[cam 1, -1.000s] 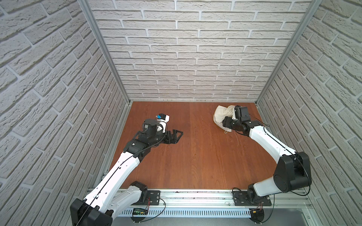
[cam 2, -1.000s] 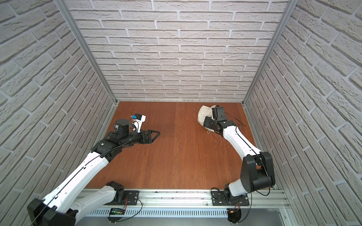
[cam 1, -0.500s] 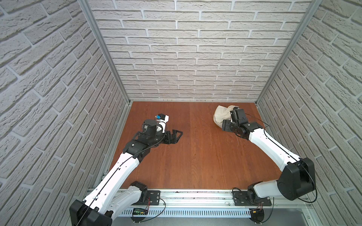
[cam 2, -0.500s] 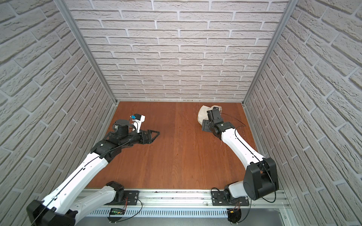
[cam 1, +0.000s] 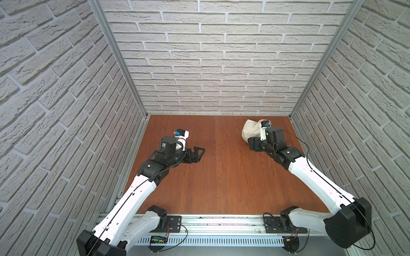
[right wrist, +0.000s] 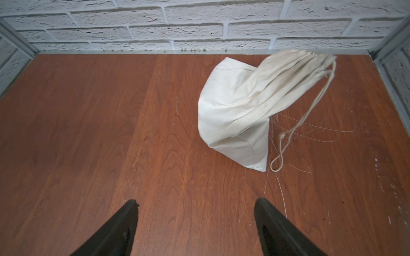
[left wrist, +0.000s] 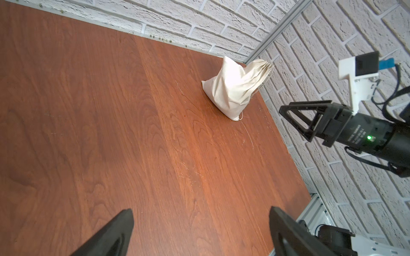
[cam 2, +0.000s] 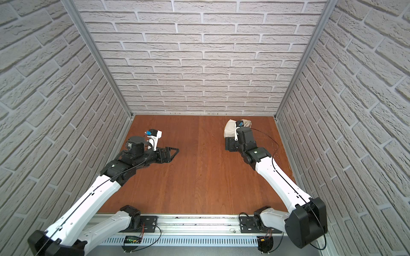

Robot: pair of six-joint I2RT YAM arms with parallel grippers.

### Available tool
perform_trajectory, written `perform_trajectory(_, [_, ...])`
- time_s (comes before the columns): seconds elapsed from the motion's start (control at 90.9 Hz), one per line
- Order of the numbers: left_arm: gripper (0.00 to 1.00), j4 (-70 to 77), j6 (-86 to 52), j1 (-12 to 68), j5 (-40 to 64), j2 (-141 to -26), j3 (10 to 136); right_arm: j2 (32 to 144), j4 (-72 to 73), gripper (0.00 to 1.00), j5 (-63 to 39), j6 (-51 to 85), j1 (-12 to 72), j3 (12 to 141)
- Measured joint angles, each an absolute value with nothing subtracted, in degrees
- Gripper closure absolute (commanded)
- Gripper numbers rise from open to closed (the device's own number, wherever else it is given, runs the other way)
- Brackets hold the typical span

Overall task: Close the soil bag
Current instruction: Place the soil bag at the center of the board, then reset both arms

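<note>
Standing on the wooden table (right wrist: 88, 133) just ahead of the right gripper (right wrist: 196, 202), the soil bag (right wrist: 239, 106) sits apart from both fingertips, between that pincer and the brick back wall (right wrist: 199, 24). The right pincer's jaws are spread wide with nothing between them, only bare wood showing in the gap. The sack's stitched rim is drawn into tight pleats and leans over to one side, and its thin pale cord (right wrist: 310, 115) hangs free from the gathered neck, the loop at its end reaching the table beside the sack's base. In both top views the sack (cam 1: 250, 130) (cam 2: 229, 130) lies just beyond the right pincer. The left gripper (left wrist: 200, 211) is well apart from the sack, across the table, its jaws likewise wide and empty.
</note>
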State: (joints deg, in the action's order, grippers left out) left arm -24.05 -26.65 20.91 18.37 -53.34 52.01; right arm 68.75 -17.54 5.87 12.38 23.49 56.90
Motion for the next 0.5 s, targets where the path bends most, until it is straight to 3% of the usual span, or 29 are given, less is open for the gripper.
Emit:
perform_trajectory(0.242, [0.02,-26.6,-26.2,20.9,11.5,-52.3,52.8,64.7,-15.2,0.12,0.6,5.7,23.5,55.9])
perform_trajectory(0.495, [0.02,-30.1,-24.4,20.9,-4.6,-51.1,54.8,61.0,-14.6,0.10,-0.3,4.0,23.1,54.5])
